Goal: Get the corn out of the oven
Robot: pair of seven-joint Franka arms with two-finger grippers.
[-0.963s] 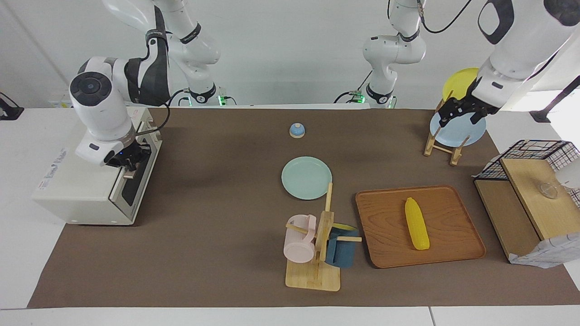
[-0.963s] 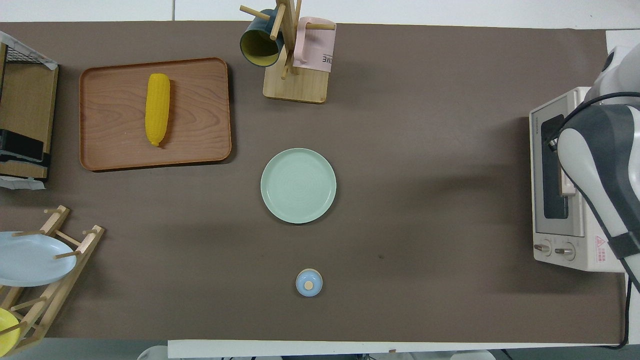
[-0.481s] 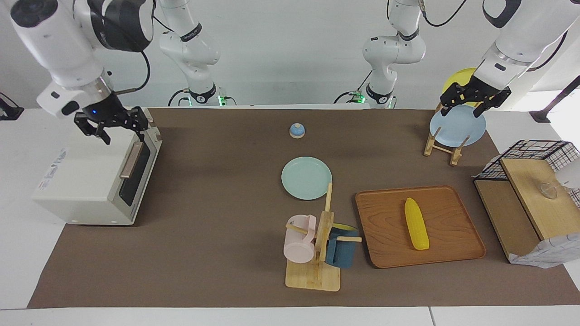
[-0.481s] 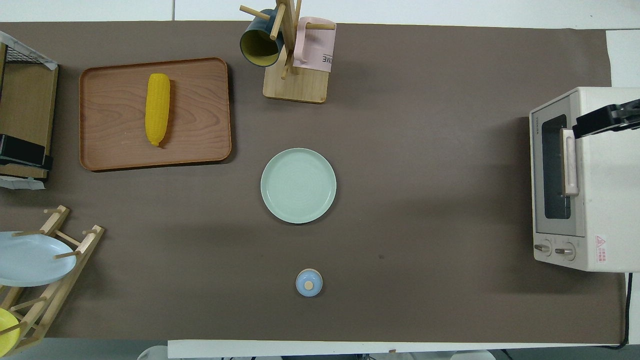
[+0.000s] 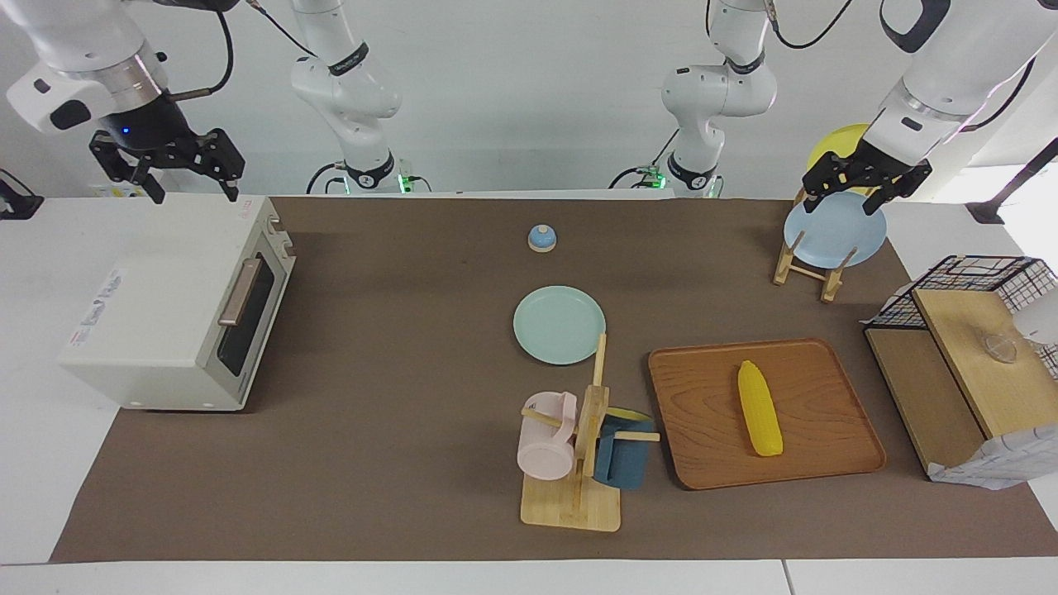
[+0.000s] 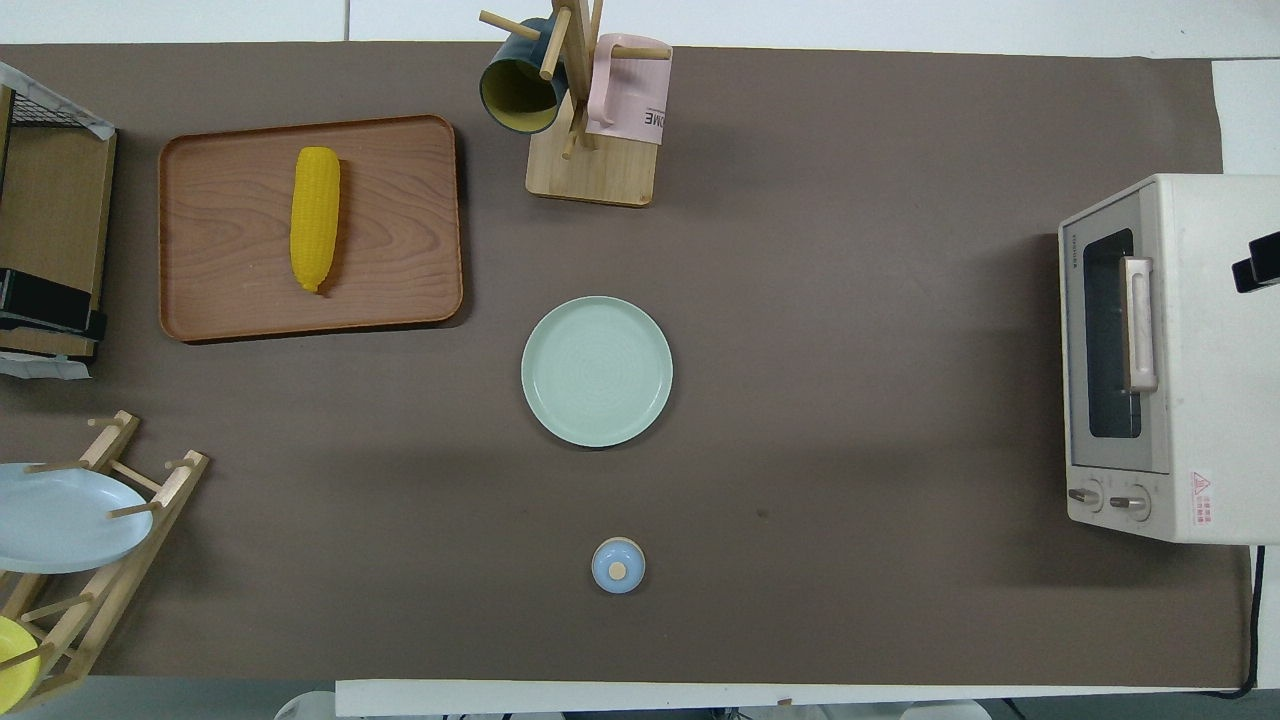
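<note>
The yellow corn (image 5: 759, 407) (image 6: 315, 218) lies crosswise on a brown wooden tray (image 5: 818, 454) (image 6: 400, 230) toward the left arm's end of the table. The off-white oven (image 5: 149, 314) (image 6: 1200, 360) stands at the right arm's end, its dark glass door shut and its tan handle (image 5: 240, 291) (image 6: 1137, 322) free. My right gripper (image 5: 180, 178) hangs open and empty over the oven's top; the overhead view catches only one of its fingers (image 6: 1260, 272). My left gripper (image 5: 851, 186) is open and empty, up over the plate rack.
A pale green plate (image 5: 559, 324) (image 6: 597, 371) lies mid-table, with a small blue lid (image 5: 541, 238) nearer to the robots. A wooden mug tree (image 5: 579, 446) holds pink and blue mugs beside the tray. A plate rack (image 5: 814, 264) carries a light blue plate and a yellow one. A wire basket with wooden boards (image 5: 967, 364) stands at the table's end.
My right gripper let go of the oven's handle, opened, and rose to hang over the oven's top. The oven door stays shut. The left gripper lifted slightly.
</note>
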